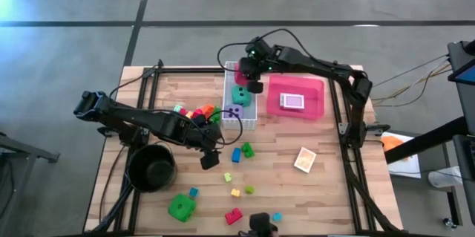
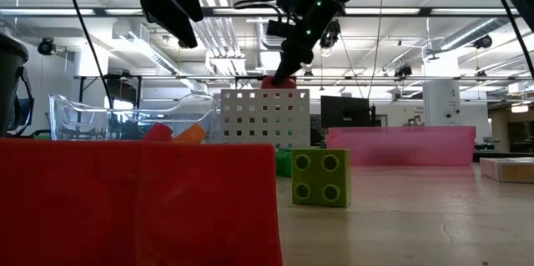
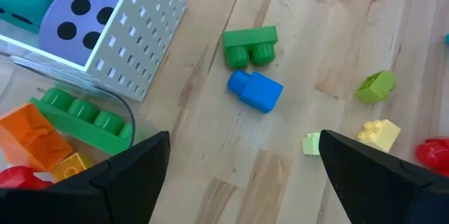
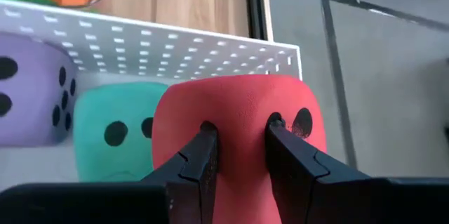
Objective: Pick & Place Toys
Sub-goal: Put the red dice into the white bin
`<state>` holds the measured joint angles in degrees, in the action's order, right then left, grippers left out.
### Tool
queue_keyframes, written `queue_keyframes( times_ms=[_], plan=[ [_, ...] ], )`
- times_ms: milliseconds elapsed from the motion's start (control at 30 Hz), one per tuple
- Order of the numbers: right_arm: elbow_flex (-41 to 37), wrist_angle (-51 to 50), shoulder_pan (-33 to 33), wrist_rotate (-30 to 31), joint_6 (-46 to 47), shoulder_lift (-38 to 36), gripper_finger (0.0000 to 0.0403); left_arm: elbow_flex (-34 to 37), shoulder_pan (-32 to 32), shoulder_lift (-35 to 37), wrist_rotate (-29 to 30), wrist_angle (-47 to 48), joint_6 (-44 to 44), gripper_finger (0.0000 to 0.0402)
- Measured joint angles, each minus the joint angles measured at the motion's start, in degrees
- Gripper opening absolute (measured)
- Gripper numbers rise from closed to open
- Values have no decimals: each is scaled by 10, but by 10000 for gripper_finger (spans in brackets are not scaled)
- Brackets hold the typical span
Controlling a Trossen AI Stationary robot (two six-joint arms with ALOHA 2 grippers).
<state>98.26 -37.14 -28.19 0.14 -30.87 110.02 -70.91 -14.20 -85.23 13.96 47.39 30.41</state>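
Wooden table (image 1: 326, 185): right gripper (image 4: 238, 155) pinches red die (image 4: 238, 122) over white basket (image 1: 251, 115); left gripper (image 3: 238, 175) gapes wide above bricks (image 3: 254, 89).

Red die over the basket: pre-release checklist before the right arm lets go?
1. Grip: right tool pinches the red die, fingers pressed into its soft face. Ok.
2. Position: in the high view the right tool is over the far end of the white basket. Ok.
3. Landing spot: the teal die and purple die already lie in the basket beside the red one; room at the far end cannot tell.
4. Height: in the low view the red die shows just above the basket wall. Ok.
5. Left tool: open, empty, over the bricks on the table, away from the basket. Ok.
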Motion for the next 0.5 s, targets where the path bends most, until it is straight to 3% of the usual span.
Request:
queue_keyframes(
  times_ms=[500],
  plan=[
    [2, 10, 4, 41, -29, 43, 96, 0, 0, 0, 0, 0, 0, 365]
  ],
)
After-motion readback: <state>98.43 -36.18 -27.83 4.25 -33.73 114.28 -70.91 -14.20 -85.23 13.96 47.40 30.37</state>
